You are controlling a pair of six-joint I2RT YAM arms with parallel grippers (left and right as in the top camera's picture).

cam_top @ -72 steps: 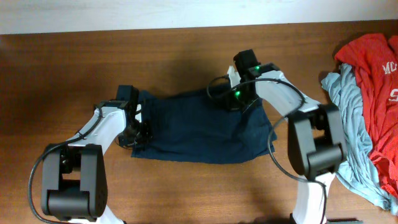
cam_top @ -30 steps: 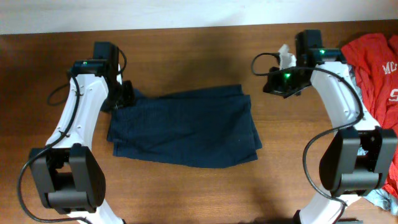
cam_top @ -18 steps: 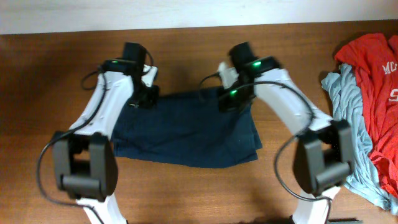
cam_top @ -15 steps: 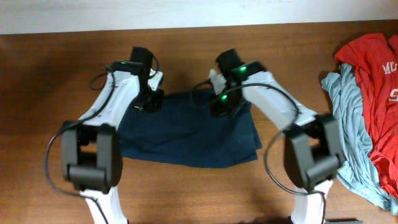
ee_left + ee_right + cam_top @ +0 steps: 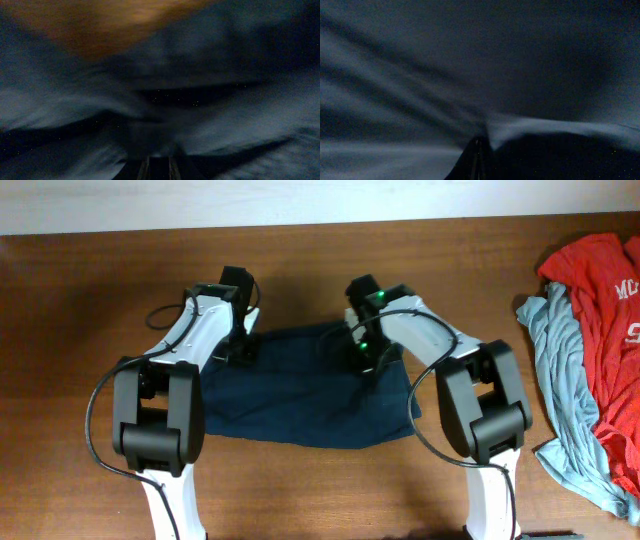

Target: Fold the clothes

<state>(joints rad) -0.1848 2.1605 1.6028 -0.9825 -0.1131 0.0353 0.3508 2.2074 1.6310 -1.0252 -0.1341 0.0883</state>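
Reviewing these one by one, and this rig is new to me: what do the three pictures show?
Two robot arms work at a brown wooden table. One picture looks down from above; the two dark, blurred ones come from wrist cameras. A large dark navy blue cloth garment lies spread mid-table; a red tee with white lettering and a light grey-blue garment are heaped at the right. Each arm ends in a two-finger pincer: the left pincer and right pincer both pinch the navy cloth near its far edge.

arms (image 5: 190, 345): white links, black joints | cables (image 5: 90, 420): black | wrist light (image 5: 375, 298): green
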